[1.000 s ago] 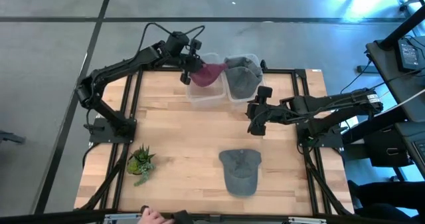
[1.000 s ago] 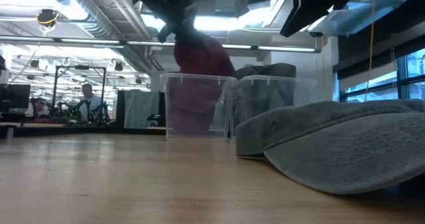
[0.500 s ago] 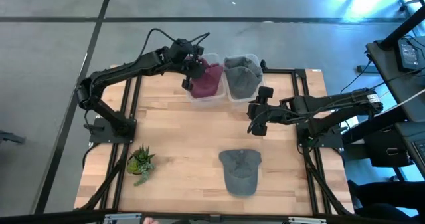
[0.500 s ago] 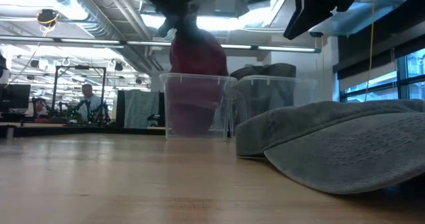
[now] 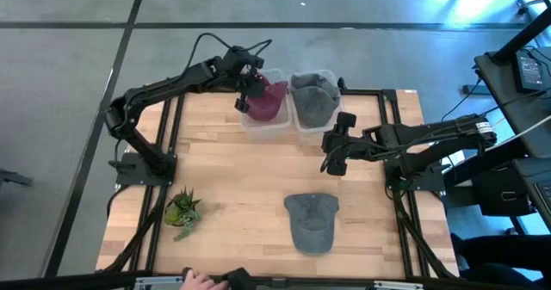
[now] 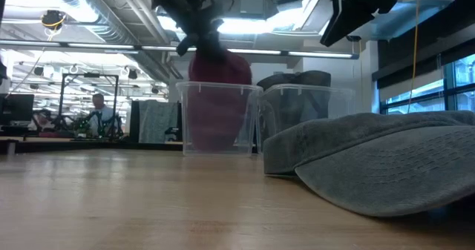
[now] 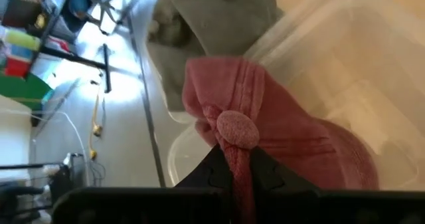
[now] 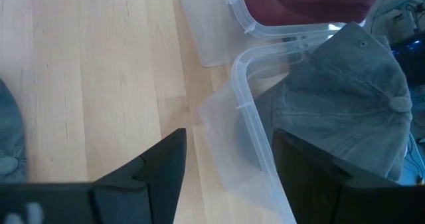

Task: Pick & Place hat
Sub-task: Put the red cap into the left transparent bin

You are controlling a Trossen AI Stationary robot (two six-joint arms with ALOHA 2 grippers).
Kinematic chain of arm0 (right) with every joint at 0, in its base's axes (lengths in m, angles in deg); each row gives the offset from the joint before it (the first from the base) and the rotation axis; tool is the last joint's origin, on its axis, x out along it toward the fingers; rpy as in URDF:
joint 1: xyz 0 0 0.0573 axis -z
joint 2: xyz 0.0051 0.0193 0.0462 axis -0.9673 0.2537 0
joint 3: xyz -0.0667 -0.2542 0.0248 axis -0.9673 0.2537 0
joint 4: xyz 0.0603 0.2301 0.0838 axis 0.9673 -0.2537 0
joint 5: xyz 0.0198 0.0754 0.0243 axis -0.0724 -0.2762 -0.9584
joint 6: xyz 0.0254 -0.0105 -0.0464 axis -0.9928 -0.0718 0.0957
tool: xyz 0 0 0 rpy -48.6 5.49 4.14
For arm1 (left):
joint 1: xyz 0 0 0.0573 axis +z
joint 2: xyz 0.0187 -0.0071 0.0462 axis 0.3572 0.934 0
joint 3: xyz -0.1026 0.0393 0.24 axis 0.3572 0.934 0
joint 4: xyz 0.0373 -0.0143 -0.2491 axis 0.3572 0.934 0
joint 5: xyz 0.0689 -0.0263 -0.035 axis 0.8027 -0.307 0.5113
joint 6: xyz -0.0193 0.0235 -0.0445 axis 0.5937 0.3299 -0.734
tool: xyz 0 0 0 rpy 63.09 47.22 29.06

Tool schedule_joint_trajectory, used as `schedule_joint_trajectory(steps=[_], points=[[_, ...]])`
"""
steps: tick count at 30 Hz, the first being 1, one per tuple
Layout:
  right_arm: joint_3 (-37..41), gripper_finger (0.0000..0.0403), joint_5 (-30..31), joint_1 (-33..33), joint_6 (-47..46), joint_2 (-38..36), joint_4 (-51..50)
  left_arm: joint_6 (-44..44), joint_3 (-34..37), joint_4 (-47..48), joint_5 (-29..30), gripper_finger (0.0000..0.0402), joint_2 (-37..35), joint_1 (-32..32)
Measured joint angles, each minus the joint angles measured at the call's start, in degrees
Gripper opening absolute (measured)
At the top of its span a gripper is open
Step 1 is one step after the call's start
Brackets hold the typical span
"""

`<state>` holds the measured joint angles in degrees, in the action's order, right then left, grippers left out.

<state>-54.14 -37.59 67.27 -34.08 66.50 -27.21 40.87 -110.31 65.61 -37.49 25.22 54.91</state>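
Observation:
A maroon cap (image 5: 265, 101) hangs from my left gripper (image 5: 249, 87), which is shut on it above the left clear bin (image 5: 261, 128) at the table's far edge. In the low view the maroon cap (image 6: 218, 94) reaches down inside that bin (image 6: 215, 142). A grey cap (image 5: 313, 95) fills the right clear bin (image 5: 312, 122). Another grey cap (image 5: 311, 223) lies flat on the table toward the near edge. My right gripper (image 5: 331, 163) is open and hovers above the table just in front of the bins, touching nothing. My left gripper pinches the maroon cap's crown between its two fingers right beside the top button (image 7: 237, 129), where the cloth is bunched into folds. The fingers come from above, pointing down. The cap hangs below them, with its lower part inside the left bin (image 7: 345, 64).
A small potted plant (image 5: 182, 211) stands near the table's left near corner. A person's hand (image 5: 200, 280) shows at the near edge. Bare wood lies between the bins and the grey cap on the table. The right wrist view shows both bins' rims (image 8: 242, 71) just ahead.
My left gripper has come down over the left bin while staying shut on the maroon cap. The cap, which stuck out above the bin's rim, has sunk slightly lower but still sticks out above it.

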Motion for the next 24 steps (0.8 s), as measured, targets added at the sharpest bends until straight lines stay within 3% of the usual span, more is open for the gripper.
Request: schedule_joint_trajectory(steps=[4,8,11,24], points=[[0.0,0.0220,0.0,0.0,-0.1,0.0,-0.4,-0.2,0.0,0.0,0.5,0.0005,1.6,0.8],[0.0,0.0220,0.0,0.0,-0.1,0.0,-1.0,-1.4,0.0,-0.4,-3.4,0.0006,3.0,2.1],[0.0,0.0220,0.0,0.0,-0.1,0.0,-1.3,-0.2,0.0,-0.4,-0.8,0.0006,3.7,2.7],[0.0,0.0220,0.0,0.0,-0.3,0.0,-1.3,-3.5,0.0,0.4,-2.6,0.0030,4.9,3.6]])
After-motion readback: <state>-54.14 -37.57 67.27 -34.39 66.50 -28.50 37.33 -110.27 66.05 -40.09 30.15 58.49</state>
